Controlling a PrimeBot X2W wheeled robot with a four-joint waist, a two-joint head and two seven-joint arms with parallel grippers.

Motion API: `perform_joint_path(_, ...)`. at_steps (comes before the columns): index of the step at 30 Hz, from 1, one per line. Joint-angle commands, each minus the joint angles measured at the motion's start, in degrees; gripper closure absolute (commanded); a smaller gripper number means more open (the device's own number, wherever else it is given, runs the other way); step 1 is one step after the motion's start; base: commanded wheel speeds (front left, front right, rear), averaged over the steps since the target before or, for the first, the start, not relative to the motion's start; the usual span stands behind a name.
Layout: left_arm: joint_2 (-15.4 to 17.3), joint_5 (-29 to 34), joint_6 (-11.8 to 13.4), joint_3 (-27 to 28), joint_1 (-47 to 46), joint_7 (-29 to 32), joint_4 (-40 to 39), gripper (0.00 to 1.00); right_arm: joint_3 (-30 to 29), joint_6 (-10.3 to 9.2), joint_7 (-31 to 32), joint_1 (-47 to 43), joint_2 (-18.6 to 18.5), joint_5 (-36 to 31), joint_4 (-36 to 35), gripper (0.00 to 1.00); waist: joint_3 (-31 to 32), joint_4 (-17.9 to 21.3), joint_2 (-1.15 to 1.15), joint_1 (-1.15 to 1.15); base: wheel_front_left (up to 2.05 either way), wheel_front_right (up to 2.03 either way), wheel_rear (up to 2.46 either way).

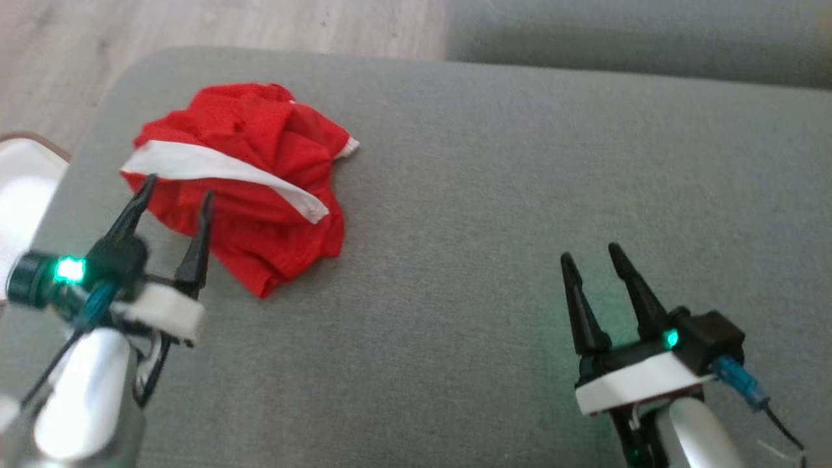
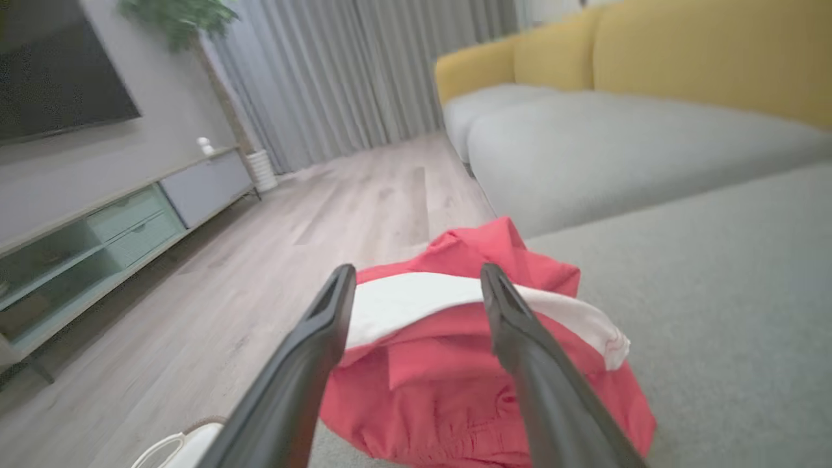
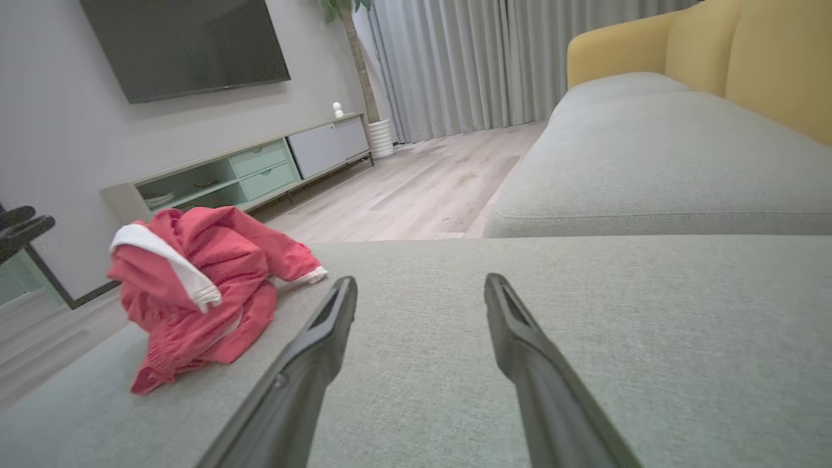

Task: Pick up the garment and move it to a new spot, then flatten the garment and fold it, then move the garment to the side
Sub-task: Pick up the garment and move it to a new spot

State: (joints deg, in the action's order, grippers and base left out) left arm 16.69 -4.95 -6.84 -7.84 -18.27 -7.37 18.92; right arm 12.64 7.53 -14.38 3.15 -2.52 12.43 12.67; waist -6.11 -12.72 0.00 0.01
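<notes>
Up close, a crumpled red fabric garment with a white band (image 1: 247, 188) lies near the far left edge of a wide grey upholstered sofa cushion (image 1: 487, 195). The left gripper (image 1: 179, 186) hovers over the cushion's left side, just at the garment's near edge, jaws spread and empty. The right gripper (image 1: 590, 253) sits over the cushion's right part, well apart from the garment, jaws also spread. Pale wooden floor (image 1: 227, 26) lies beyond the cushion's far edge, and a white rounded object (image 1: 23, 188) lies off its left side.

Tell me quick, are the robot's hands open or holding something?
Left gripper: open, holding nothing, pointed at the red garment.
Right gripper: open, holding nothing.
</notes>
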Motion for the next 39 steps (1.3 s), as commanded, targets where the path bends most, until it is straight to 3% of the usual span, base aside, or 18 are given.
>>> perform_joint_path(1,5.18,0.90,-0.52,-2.17,-5.38,3.05,1.40,0.00,0.81,-0.04,-0.62,3.08,-0.35,-0.71,-2.29,0.00,-2.56,1.87,0.00,-0.01,0.00,0.00,0.00)
perform_joint_path(8,15.28,-5.79,-0.63,-17.83,-14.56,6.55,8.40,0.00,0.26,-0.04,-0.62,5.16,-0.35,-0.73,-2.80,0.00,-6.22,4.63,0.00,-0.01,0.00,0.00,0.00)
perform_joint_path(15,17.99,-9.37,-0.64,-23.25,-19.33,5.18,14.07,0.00,-0.14,-0.04,-0.62,6.15,-0.35,-0.69,-2.99,0.00,-7.67,6.13,0.00,-0.01,0.00,0.00,0.00)
perform_joint_path(16,18.11,-9.97,-0.64,-24.07,-19.79,5.17,14.93,0.19,-0.21,-0.04,-0.62,6.23,-0.35,-0.66,-3.01,0.00,-7.73,6.32,0.00,-0.01,0.00,0.00,0.00)
perform_joint_path(17,18.15,-10.62,-0.64,-24.71,-20.22,4.90,15.64,0.80,-0.31,-0.04,-0.62,6.28,-0.35,-0.65,-3.01,0.00,-7.75,6.46,0.00,-0.01,0.00,0.00,0.00)
perform_joint_path(18,18.05,-11.40,-0.64,-25.02,-20.64,4.45,16.26,1.00,-0.38,-0.04,-0.62,6.31,-0.35,-0.65,-2.99,0.00,-7.72,6.60,0.00,-0.01,0.00,0.00,0.00)
perform_joint_path(28,16.54,-16.68,1.33,-20.19,-23.08,-4.90,14.62,1.00,-0.95,-0.04,-0.62,5.53,-0.35,-0.34,-2.37,0.00,-4.83,6.73,0.00,-0.01,0.00,0.00,0.00)
perform_joint_path(39,15.16,-20.27,7.29,-16.90,-18.61,-3.92,-3.11,1.00,0.28,-0.04,-0.62,4.37,-0.35,0.61,-1.76,0.00,-0.22,7.94,0.00,-0.01,0.00,0.00,0.00)
